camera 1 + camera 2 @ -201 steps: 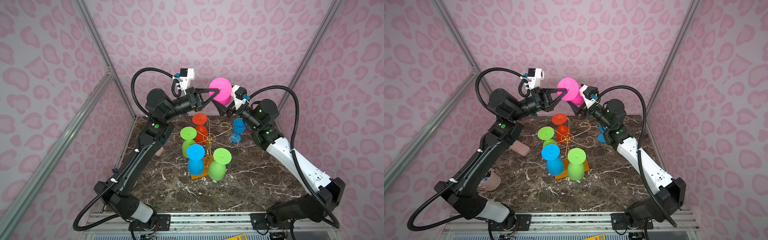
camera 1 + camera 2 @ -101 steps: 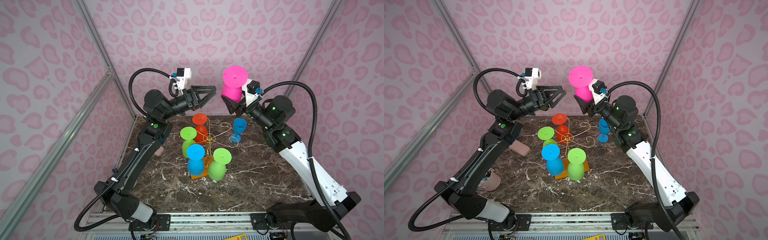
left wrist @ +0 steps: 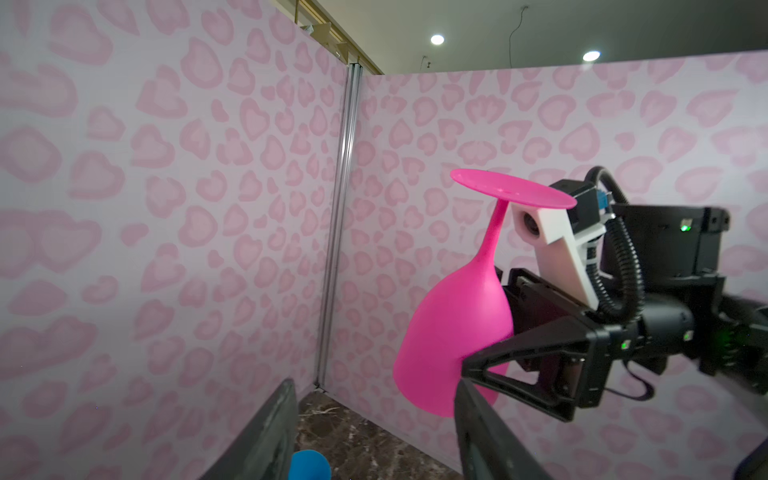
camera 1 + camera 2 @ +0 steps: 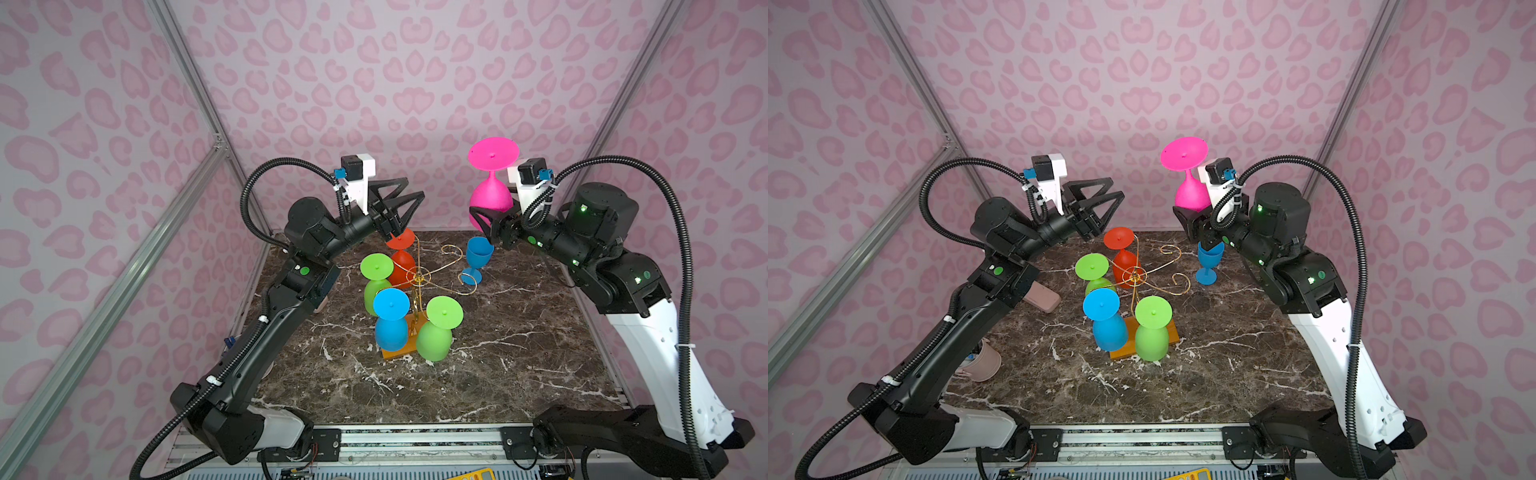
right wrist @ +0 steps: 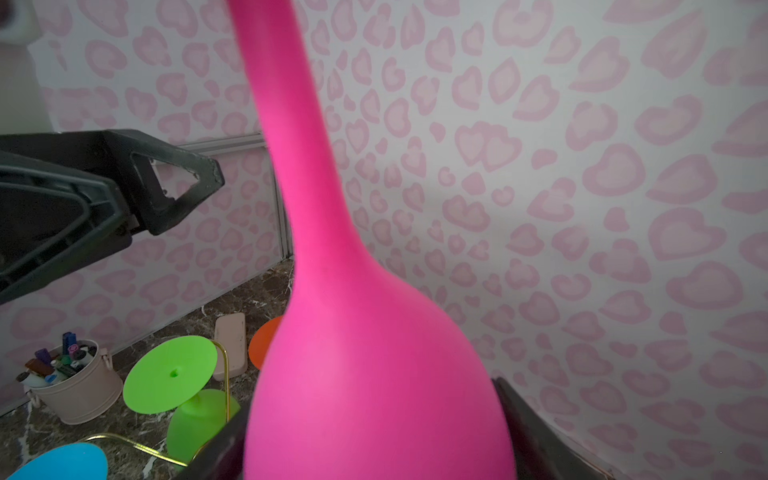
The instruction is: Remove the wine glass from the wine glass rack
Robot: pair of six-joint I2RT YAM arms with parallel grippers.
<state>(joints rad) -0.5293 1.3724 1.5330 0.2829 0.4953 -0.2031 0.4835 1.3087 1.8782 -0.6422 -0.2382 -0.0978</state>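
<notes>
The left claw (image 4: 410,194), closed against the pink wine glass (image 4: 490,197) a second ago, now stands with its jaws spread and empty, pulled back to the left above the bench (image 4: 519,332). At centre, the wine glass rack (image 4: 420,276), gold wire on an orange-brown base, carries four inverted glasses, one red, two green and one blue, and two scroll arms are bare. A blue glass (image 4: 478,253) stands upright just beside it. At right, the right claw (image 4: 492,220) is clamped round the pink bowl and holds the glass alone, about as high as before and well clear of the rack. The hand-over looks complete, and only the setting down appears to remain. The glass is opaque hot pink and smooth, foot uppermost on a slender stem, leaning slightly.
</notes>
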